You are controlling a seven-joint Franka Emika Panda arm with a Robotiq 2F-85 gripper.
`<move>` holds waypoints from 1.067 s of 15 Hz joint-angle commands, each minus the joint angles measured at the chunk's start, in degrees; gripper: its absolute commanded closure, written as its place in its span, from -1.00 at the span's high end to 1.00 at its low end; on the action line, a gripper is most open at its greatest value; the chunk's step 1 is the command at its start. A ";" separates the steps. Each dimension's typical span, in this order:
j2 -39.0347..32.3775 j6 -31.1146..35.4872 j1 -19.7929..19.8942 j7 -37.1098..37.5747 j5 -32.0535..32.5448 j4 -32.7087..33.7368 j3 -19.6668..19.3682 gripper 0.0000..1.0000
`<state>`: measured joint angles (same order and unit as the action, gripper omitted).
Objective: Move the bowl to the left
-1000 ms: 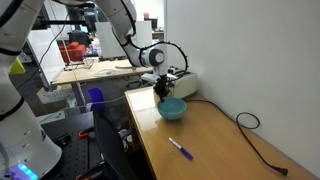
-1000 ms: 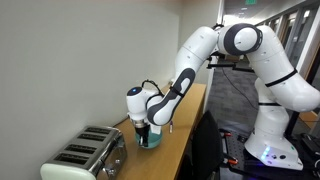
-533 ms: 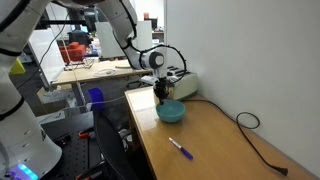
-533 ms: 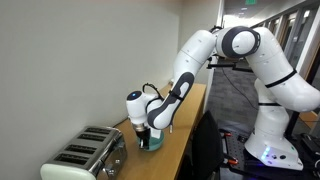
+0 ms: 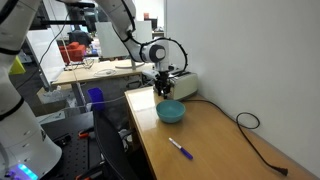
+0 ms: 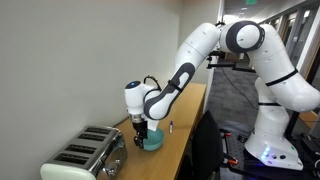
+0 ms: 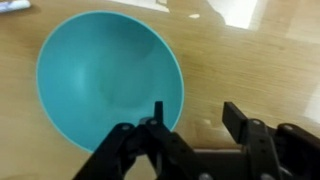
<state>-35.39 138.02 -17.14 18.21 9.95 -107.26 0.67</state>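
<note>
The teal-blue bowl [image 5: 171, 111] [image 6: 151, 141] rests on the wooden table, close to the silver toaster [image 6: 85, 155]. My gripper [image 5: 163, 91] [image 6: 141, 128] hangs just above the bowl's rim on the toaster side. In the wrist view the bowl [image 7: 105, 85] fills the left half and is empty. There my gripper [image 7: 196, 115] is open: one finger [image 7: 157, 112] is over the bowl's edge, the other finger [image 7: 236, 118] over bare table, and nothing is held between them.
A purple pen [image 5: 180, 149] lies on the table [image 5: 215, 150] nearer the front. A black cable [image 5: 250, 123] loops along the wall side. The toaster [image 5: 186, 84] stands right behind the gripper. The table edge [image 6: 178, 140] runs close beside the bowl.
The jaws, shut on the bowl's rim a second ago, have opened and let go. The gripper has risen slightly; the bowl stays put.
</note>
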 commanded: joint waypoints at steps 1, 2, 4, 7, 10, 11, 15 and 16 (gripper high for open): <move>7.59 -10.36 4.84 -5.36 -8.69 -3.12 4.81 0.95; 9.83 -13.07 5.90 -6.81 -11.33 -4.13 5.61 1.00; 14.66 -17.60 7.82 -8.18 -14.92 -5.62 5.60 1.00; 20.75 -17.81 10.06 -8.58 -16.27 -8.35 3.99 1.00; 26.26 -13.90 12.19 -7.95 -14.32 -12.68 2.23 1.00; 27.94 -12.78 12.81 -7.67 -14.23 -13.89 1.69 1.00; 33.60 -10.98 14.69 -6.26 -12.06 -17.44 -0.13 1.00; 34.79 -10.75 15.10 -6.61 -11.49 -18.17 -0.42 1.00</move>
<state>-4.62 124.20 -2.56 10.41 -3.41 -121.59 0.54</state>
